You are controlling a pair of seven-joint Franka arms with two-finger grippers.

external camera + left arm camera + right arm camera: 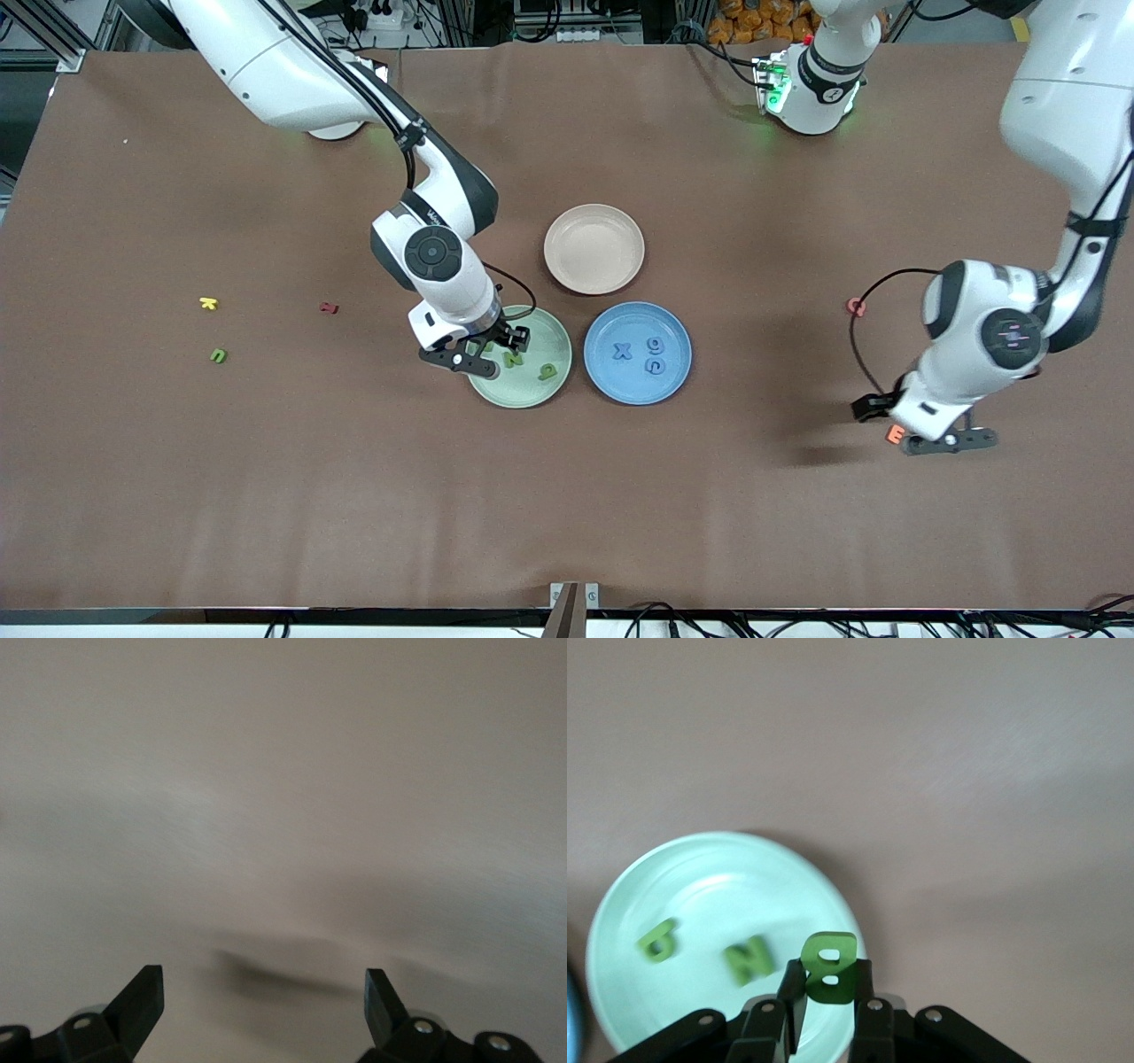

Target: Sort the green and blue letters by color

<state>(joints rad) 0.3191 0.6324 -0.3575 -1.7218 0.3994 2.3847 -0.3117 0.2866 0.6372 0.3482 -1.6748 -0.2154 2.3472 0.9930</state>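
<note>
Brown matte table [266, 496] | right hand [828, 992] pinching flat green B [829, 966]

From high across the brown table [567, 496] we face both arms; the right wrist view, close, shares the pale green round plate [552, 383] [629, 904]; the left wrist view seemingly shows only tabletop.

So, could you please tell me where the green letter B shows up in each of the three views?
Front view: mostly hidden under the right gripper, over the green plate's edge toward the right arm's end.
Left wrist view: not in it; only bare table.
Right wrist view: green B between the fingers, over the plate rim.
Shared landmark: the green plate with the green N on it.
</note>
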